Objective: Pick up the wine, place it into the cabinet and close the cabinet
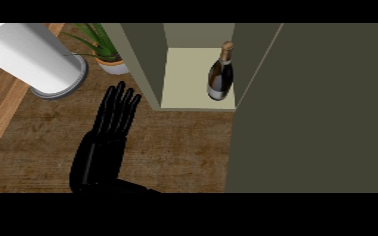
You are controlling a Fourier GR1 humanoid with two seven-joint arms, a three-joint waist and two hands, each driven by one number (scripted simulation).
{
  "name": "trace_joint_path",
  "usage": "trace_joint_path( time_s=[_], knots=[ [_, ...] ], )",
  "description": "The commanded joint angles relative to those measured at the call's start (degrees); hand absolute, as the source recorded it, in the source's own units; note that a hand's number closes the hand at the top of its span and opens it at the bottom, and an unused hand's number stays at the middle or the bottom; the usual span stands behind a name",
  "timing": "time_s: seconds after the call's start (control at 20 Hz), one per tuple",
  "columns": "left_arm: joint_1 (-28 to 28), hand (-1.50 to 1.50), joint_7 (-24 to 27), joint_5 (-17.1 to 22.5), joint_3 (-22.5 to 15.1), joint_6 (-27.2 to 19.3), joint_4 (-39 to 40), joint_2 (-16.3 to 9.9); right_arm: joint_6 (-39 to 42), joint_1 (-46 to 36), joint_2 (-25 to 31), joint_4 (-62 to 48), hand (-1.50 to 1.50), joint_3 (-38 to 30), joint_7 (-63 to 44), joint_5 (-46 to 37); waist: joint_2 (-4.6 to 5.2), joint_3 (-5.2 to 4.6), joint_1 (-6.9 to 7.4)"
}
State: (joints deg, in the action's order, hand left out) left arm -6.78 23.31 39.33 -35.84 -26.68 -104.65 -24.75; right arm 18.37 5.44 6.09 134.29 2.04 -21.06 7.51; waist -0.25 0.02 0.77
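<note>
The wine bottle, dark with a gold neck, stands upright inside the cabinet on its pale shelf, near the right side of the opening. The cabinet door, a large olive panel, swings across the right half of the view and leaves the opening uncovered. My left hand is open with straight fingers, held over the wooden counter just left of the cabinet's left wall and touching nothing. My right hand is hidden from view.
A white paper towel roll on a round grey base stands at the far left. A potted green plant sits between the roll and the cabinet. The wooden counter stretches in front of the cabinet.
</note>
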Motion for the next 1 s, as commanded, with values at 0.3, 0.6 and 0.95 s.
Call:
trace_joint_path(
  time_s=[0.3,0.6,0.95],
  knots=[
    [14.4,-1.50,0.7,-1.3,6.7,-1.5,-12.4,-8.3,7.9,2.4,3.7,4.7,1.50,11.6,-7.6,3.6,0.05,-0.04,-0.17],
    [25.6,-1.50,3.5,5.4,16.9,6.2,-18.3,-14.2,5.0,4.6,0.8,8.9,1.50,19.8,-12.5,5.1,-0.04,-0.06,0.17],
    [34.4,-1.50,5.4,11.2,26.2,15.0,-18.4,-16.3,-4.9,-1.3,-5.9,6.3,1.50,38.5,-16.6,-9.8,-0.22,-0.14,0.06]
  ],
)
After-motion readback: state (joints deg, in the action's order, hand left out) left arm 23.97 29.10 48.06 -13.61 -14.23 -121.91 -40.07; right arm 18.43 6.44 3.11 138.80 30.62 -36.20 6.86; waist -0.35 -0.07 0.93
